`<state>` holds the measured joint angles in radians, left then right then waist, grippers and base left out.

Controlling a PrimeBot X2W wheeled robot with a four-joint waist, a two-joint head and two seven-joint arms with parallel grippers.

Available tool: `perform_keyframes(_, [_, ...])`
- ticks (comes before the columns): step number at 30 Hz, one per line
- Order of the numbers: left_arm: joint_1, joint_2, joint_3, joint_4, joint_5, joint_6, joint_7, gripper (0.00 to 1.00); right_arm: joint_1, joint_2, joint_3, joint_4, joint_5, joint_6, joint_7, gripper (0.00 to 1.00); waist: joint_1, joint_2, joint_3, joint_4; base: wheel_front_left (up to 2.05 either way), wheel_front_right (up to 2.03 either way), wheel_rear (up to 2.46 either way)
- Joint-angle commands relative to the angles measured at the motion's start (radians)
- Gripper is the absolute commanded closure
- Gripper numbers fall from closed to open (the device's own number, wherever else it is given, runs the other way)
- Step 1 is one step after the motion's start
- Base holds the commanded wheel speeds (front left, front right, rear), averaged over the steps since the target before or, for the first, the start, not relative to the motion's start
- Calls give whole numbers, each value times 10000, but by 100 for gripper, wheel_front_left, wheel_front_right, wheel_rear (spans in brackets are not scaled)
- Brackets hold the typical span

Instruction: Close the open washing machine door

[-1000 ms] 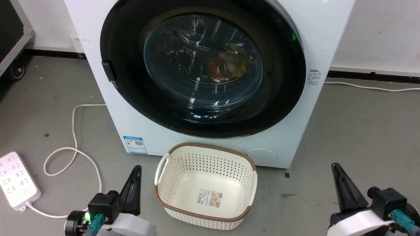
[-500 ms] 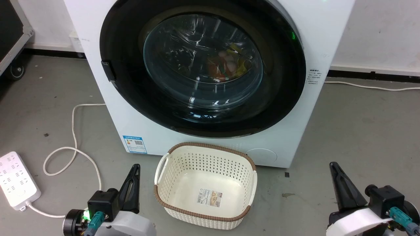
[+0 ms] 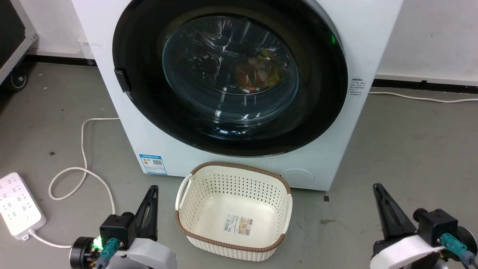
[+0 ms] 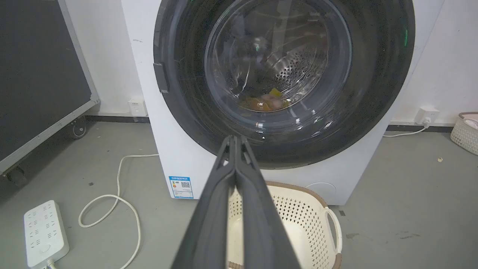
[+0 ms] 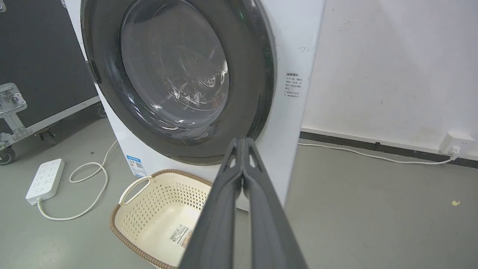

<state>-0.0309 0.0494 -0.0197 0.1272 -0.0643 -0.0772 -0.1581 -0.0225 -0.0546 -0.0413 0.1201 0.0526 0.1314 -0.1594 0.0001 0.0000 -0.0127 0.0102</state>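
Our left gripper point(image 3: 153, 191) at the lower left and our right gripper point(image 3: 376, 189) at the lower right have the fingers pressed together, holding nothing. Between them stands a cream basket point(image 3: 239, 165). Behind it, upper centre, the washing machine door point(image 3: 149, 112) lies flat against the washing machine point(image 3: 336, 142).
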Motion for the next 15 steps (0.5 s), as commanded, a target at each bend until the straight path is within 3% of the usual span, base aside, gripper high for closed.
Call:
perform_keyframes(1, [123,3,23,-91,54,71,48,100,90,17,29,-105,-97,-3,60,100,0,0,2,-2,0,0,0])
perform_keyframes(15, [155,4,53,-296,156,192,314,100,113,22,96,-295,-172,-4,326,100,-1,0,24,-19,0,0,0])
